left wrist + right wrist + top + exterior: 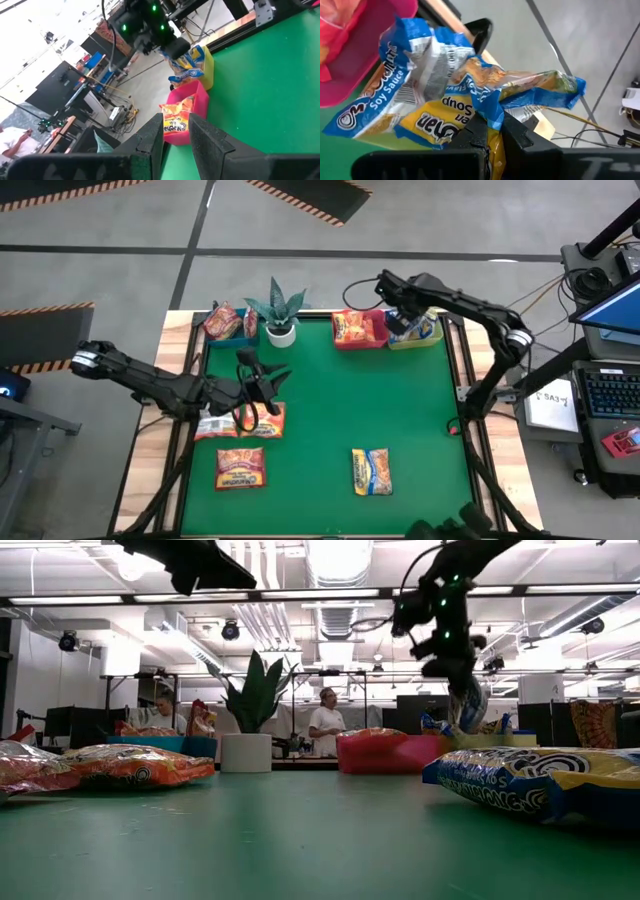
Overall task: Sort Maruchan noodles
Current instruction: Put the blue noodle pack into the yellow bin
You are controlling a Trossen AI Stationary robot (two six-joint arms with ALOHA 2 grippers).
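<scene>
My right gripper (pixel 405 315) hangs over the yellow-green bin (pixel 432 338) at the table's far right and is shut on a blue-and-yellow noodle packet (pixel 435 100). My left gripper (pixel 265 370) is nearly shut and holds nothing. It hovers above the left half of the table, over an orange packet (pixel 265 421) that lies flat. Beside the orange one lies a pale packet (pixel 213 426). A maroon packet (pixel 240 468) and a blue-and-yellow packet (pixel 371 471) lie flat nearer the front edge. My right gripper (pixel 494 125) pinches a crumpled edge of the blue-and-yellow packet (pixel 487 107) between its two fingers, coming from above and pointing down. The packet (pixel 472 705) hangs below the fingers over the yellow-green bin; whether its lower end rests in the bin, I cannot tell.
Along the far edge stand a blue bin (pixel 222 335) with a red packet, a potted plant (pixel 280 310) in a white pot, and a red bin (pixel 358 340) with orange packets. The green mat (pixel 340 400) is bare in the middle. People stand in the room behind the table.
</scene>
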